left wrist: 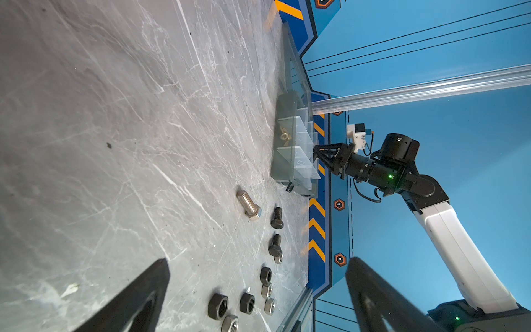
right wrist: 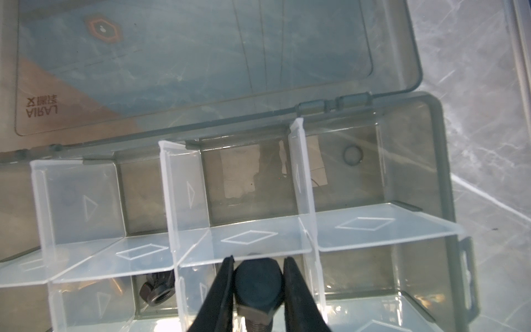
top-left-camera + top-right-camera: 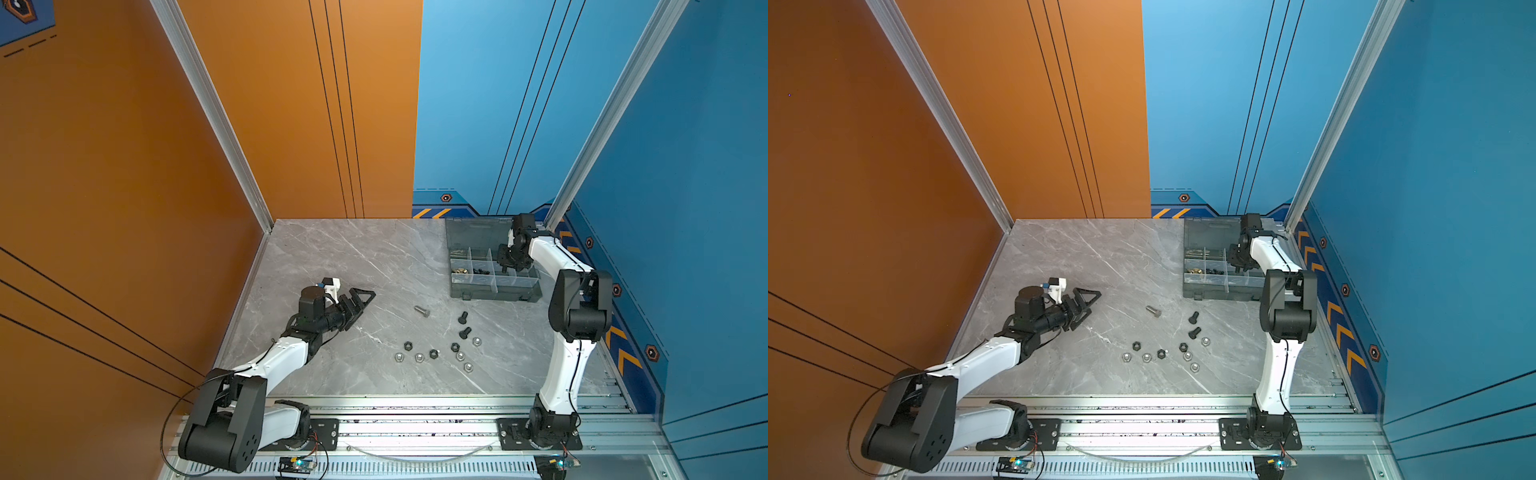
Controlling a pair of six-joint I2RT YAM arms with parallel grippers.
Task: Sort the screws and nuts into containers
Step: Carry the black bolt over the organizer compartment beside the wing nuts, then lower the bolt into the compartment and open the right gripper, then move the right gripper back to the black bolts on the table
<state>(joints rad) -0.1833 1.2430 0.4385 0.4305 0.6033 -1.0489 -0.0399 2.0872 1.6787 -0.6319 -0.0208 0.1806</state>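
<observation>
My right gripper (image 2: 258, 260) is shut on the hex head of a black screw (image 2: 258, 284), held over a middle-row compartment of the smoky-grey organiser box (image 2: 436, 161). The neighbouring compartment holds a black nut (image 2: 156, 293). In both top views this gripper (image 3: 508, 266) hangs over the box (image 3: 494, 293). On the table lie a silver screw (image 3: 422, 311), two black screws (image 3: 463, 318) and several silver and black nuts (image 3: 434, 353). My left gripper (image 3: 368, 301) hovers above the table at the left, open and empty (image 1: 258, 260).
The box lid (image 3: 473, 235) stands open against the back wall. Brass nuts (image 3: 460, 270) sit in a left compartment. An aluminium rail (image 3: 415, 401) runs along the table's front edge; walls close in left, back and right.
</observation>
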